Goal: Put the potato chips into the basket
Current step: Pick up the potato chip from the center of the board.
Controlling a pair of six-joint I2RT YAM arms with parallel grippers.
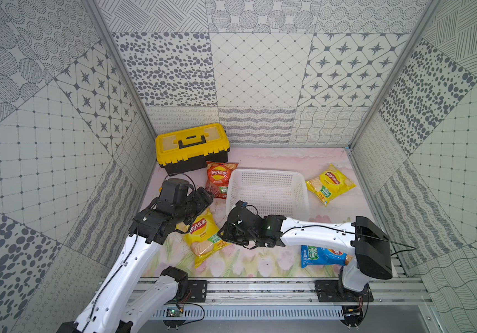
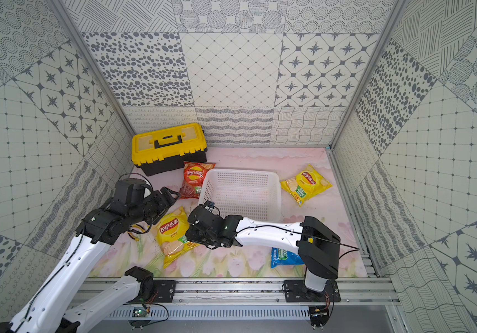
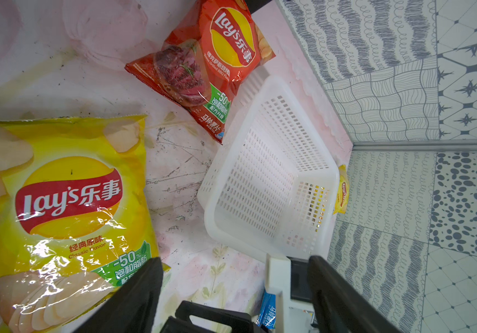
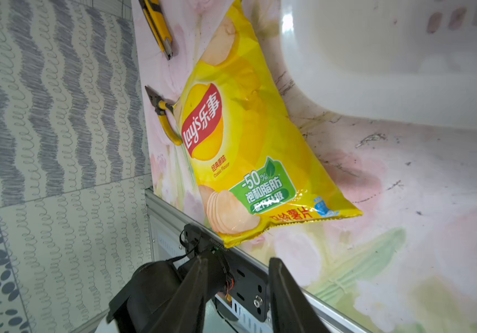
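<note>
The white basket [image 1: 266,173] [image 2: 243,172] [image 3: 207,201] stands mid-table with nothing in it. A red-orange potato chips bag [image 1: 218,178] [image 2: 195,178] [image 3: 211,66] lies against its left side. One yellow bag [image 1: 331,183] [image 2: 306,183] lies to its right. Another yellow bag [image 1: 202,233] [image 2: 171,233] [image 3: 67,201] [image 4: 246,150] lies in front of it to the left. A blue bag [image 1: 320,255] [image 2: 284,256] lies partly under my right arm. My left gripper [image 1: 207,197] [image 3: 234,259] hovers open between the near yellow bag and the red one. My right gripper [image 1: 225,236] [image 4: 238,259] is partly closed and empty at the near yellow bag's right edge.
A yellow-and-black toolbox [image 1: 192,147] [image 2: 169,147] stands at the back left. Yellow-handled pliers [image 2: 136,230] [image 4: 165,115] poke out from under the near yellow bag, with a yellow utility knife [image 4: 158,26] beside them. Patterned walls close in three sides, and a metal rail [image 1: 260,288] runs along the front.
</note>
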